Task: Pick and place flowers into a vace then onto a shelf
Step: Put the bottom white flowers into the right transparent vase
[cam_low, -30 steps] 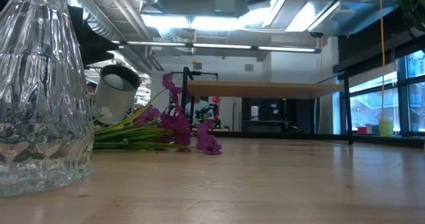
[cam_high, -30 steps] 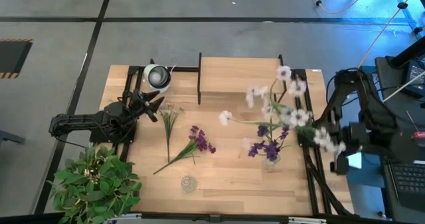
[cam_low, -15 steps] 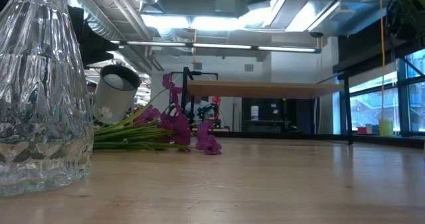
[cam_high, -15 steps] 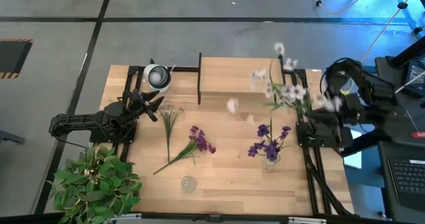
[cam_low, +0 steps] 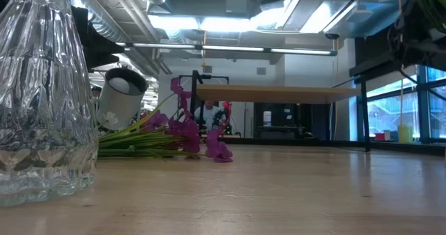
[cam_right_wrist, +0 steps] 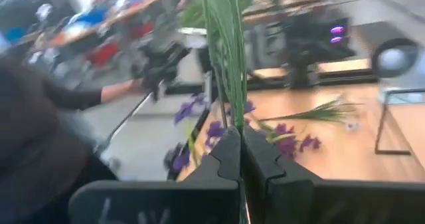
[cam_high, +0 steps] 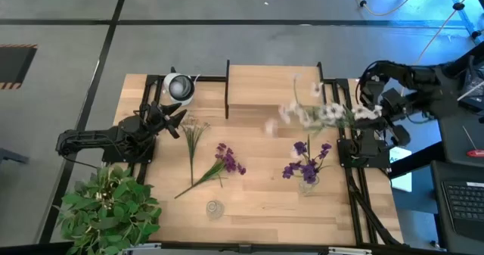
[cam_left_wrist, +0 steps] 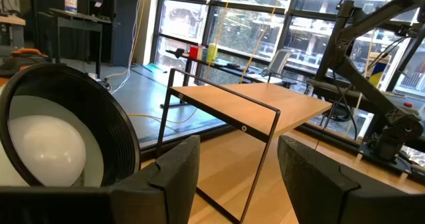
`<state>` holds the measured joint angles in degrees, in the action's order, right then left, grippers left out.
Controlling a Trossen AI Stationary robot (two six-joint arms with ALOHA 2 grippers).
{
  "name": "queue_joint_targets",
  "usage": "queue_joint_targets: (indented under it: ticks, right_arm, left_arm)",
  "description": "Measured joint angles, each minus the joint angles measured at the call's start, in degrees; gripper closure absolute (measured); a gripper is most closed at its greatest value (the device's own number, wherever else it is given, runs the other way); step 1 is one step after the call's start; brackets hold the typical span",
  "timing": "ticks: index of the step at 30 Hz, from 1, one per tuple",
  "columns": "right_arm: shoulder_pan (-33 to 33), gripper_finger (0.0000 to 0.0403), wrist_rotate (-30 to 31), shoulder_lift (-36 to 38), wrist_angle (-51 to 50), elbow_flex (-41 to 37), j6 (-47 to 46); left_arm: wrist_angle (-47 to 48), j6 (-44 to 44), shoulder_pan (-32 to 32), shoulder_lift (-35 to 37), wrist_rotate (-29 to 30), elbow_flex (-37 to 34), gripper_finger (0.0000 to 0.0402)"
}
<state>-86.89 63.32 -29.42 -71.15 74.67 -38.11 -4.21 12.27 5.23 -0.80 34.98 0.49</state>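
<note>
My right gripper [cam_high: 369, 113] hangs over the table's right edge, shut on a bunch of white flowers [cam_high: 306, 113] that reaches left above the shelf's near edge. The shelf [cam_high: 272, 85] stands at the far side of the table. A clear vase [cam_high: 307, 181] near the right edge holds purple flowers [cam_high: 306, 158]. One purple flower [cam_high: 225, 161] and one pale-blossomed stem [cam_high: 192, 136] lie flat on the tabletop. A second glass vase [cam_high: 215, 208] stands at the near edge and fills the left of the low view [cam_low: 42, 102]. My left gripper [cam_high: 175, 120] waits open at the table's left [cam_left_wrist: 239, 164]. My right gripper pinches the bunch's green stems [cam_right_wrist: 227, 108] between its two shut fingers [cam_right_wrist: 219, 154]. The stems run on forward past the fingertips. The bunch is lifted clear of the table and points toward the table's left, its blossoms [cam_high: 295, 113] above the shelf's near edge.
A leafy potted plant [cam_high: 106, 209] fills the near left corner. A round lamp head [cam_high: 179, 86] sits at the far left, close to my left gripper [cam_left_wrist: 53, 137]. The black frame of the shelf [cam_left_wrist: 255, 127] shows in the left wrist view. A person's dark sleeve [cam_right_wrist: 40, 131] shows beyond the table.
My right gripper has moved toward the table's far edge, staying shut on the white flowers. The bunch, which was spread above the vase of purple flowers, has swung away from it and now points left over the shelf's near edge.
</note>
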Motion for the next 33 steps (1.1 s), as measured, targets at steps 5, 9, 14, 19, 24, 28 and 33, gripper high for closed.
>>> queue_joint_targets:
  ticks: [5,9,14,19,24,28,33]
  right_arm:
    - [-0.04,0.0403,-15.76,-1.06,5.49,2.57,8.88]
    - [-0.02,0.0403,-26.72,-0.99,14.64,2.68,19.89]
    - [-0.02,0.0403,-38.42,-0.97,23.07,2.67,30.78]
    - [-0.02,0.0403,-39.42,-0.53,25.23,-0.27,35.56]
    - [-0.02,0.0403,-39.0,-0.51,34.06,-7.69,41.24]
    - [0.0,0.0403,-36.2,-0.53,40.93,-14.41,42.98]
    - [0.04,0.0403,-31.4,-0.52,56.47,-24.61,43.95]
  left_arm:
    - [-0.03,0.0,0.01,0.0,0.0,-0.01,0.0206]
    - [-0.13,0.0,0.02,0.0,0.0,0.0,0.0206]
    - [-0.2,0.0,0.0,0.0,-0.01,0.0,0.0206]
    - [-0.2,0.0,0.01,0.0,-0.01,0.0,0.0206]
    - [-0.22,0.01,0.01,0.0,-0.02,0.0,0.0206]
    - [-0.22,0.01,0.01,0.0,-0.02,0.0,0.0206]
    - [-0.24,0.01,0.02,0.0,-0.02,0.0,0.0206]
